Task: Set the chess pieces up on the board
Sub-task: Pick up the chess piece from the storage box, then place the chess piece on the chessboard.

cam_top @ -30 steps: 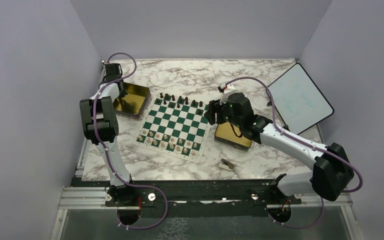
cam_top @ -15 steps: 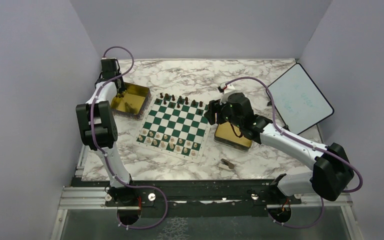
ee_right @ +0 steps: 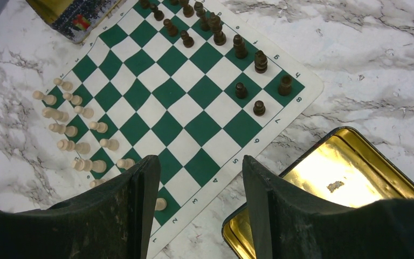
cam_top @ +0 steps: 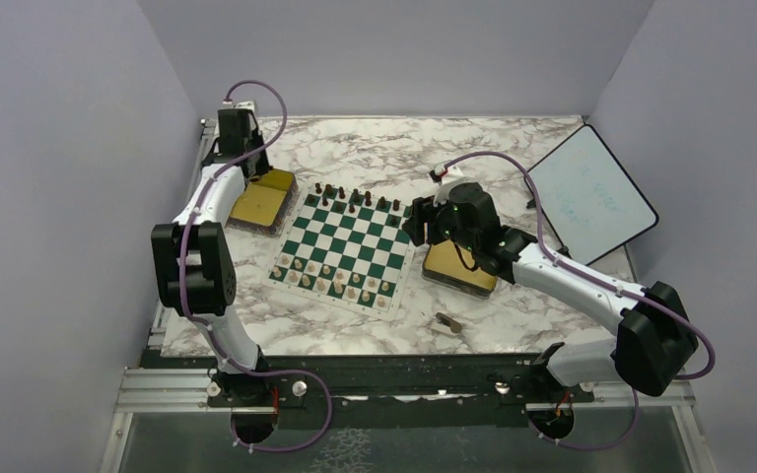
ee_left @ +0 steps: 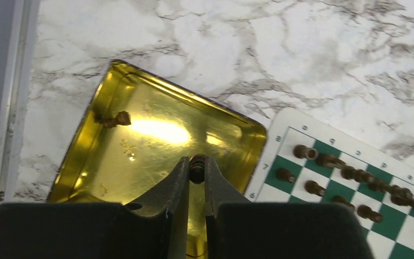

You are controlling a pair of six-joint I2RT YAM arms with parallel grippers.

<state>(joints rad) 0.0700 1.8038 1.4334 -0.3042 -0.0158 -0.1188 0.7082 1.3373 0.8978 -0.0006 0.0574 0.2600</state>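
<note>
Marble table (ee_left: 302,54) | left pincer (ee_left: 197,169) grips dark piece (ee_left: 197,161), seemingly upright, above tin (ee_left: 140,129)

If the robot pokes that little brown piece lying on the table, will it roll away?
Probably. The brown piece lies on its side and looks round, so it would likely roll. It looks tiny, so it is probably light and easily knocked.

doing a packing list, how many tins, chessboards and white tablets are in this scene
gold tins: 2
chessboard: 1
white tablet: 1
total: 4
</note>
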